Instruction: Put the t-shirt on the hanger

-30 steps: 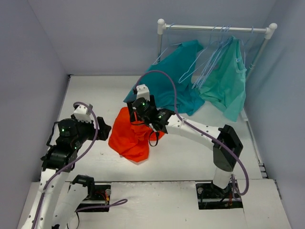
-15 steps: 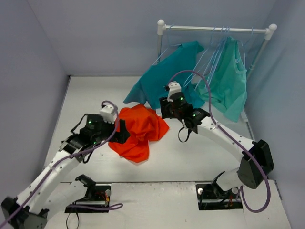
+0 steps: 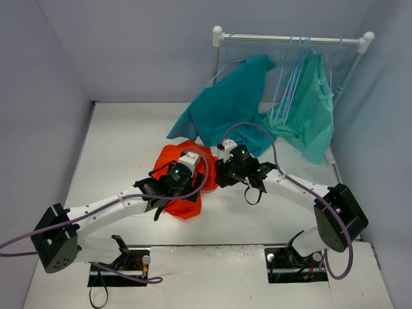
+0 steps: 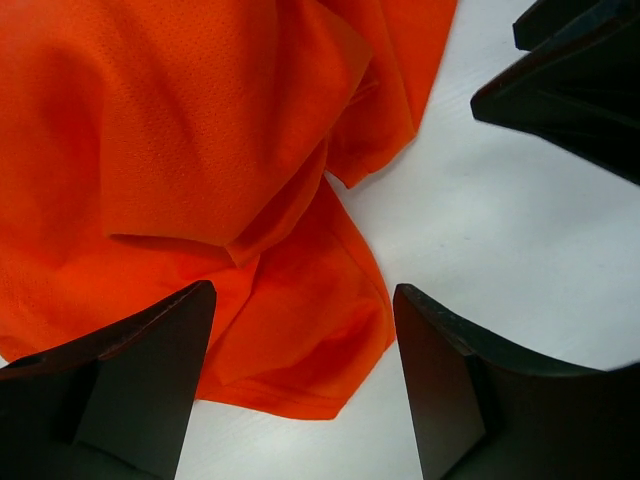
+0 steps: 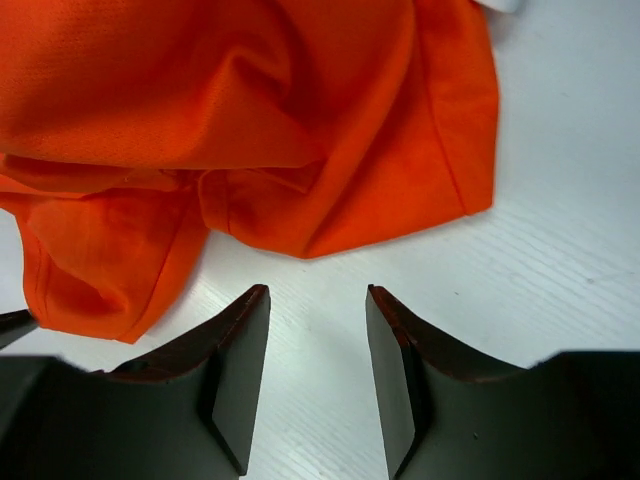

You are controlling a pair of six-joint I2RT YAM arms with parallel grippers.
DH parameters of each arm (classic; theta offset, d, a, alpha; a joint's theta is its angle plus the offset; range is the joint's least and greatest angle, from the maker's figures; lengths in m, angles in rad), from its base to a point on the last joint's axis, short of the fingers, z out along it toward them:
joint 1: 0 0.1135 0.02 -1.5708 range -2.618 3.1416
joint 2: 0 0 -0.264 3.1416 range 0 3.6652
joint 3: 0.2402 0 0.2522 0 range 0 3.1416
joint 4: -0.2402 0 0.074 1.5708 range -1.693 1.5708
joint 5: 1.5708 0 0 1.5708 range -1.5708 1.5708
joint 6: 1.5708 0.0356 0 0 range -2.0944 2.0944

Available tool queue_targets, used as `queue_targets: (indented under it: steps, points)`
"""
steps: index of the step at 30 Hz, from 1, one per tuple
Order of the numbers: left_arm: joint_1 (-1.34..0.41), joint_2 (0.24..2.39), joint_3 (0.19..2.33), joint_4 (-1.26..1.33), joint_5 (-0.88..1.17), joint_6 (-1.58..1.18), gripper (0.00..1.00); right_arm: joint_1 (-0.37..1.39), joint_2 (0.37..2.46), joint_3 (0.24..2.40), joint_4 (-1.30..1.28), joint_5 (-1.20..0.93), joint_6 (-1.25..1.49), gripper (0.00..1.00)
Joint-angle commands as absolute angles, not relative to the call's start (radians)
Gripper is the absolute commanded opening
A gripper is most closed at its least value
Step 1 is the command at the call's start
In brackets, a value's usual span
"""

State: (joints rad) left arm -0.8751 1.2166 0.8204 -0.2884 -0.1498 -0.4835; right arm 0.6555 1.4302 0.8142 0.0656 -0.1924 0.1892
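Note:
The orange-red t-shirt (image 3: 168, 158) lies crumpled on the white table in the middle. My left gripper (image 3: 190, 168) hangs over it. In the left wrist view it is open (image 4: 302, 290), with a folded hem of the t-shirt (image 4: 200, 150) between and beyond its fingers. My right gripper (image 3: 222, 168) is just right of the shirt. In the right wrist view it is open (image 5: 317, 290) over bare table, with the t-shirt's edge (image 5: 250, 120) just past its tips. Several pale blue hangers (image 3: 290, 77) hang on the rack at the back right.
A white pipe rack (image 3: 293, 40) stands at the back right. A teal-blue shirt (image 3: 225, 106) and a lighter green-teal garment (image 3: 309, 109) hang from it, down to the table. The right gripper's black body (image 4: 570, 90) shows in the left wrist view.

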Motion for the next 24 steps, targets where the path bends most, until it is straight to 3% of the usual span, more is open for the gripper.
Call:
queue_targets:
  steps: [1,14,21,24]
  points:
    - [-0.884,1.273,0.854,-0.199,-0.244,-0.483,0.68,0.675,1.486,0.811,0.198,-0.275,0.206,0.44]
    - [-0.882,1.357,0.881,-0.188,-0.331,-0.411,0.66,0.703,1.609,0.839,0.277,-0.273,0.217,0.55]
    - [-0.882,1.425,0.907,-0.154,-0.334,-0.393,0.55,0.706,1.684,0.873,0.292,-0.250,0.224,0.57]
    - [-0.882,1.443,0.919,-0.143,-0.337,-0.385,0.44,0.707,1.710,0.883,0.301,-0.247,0.225,0.57]
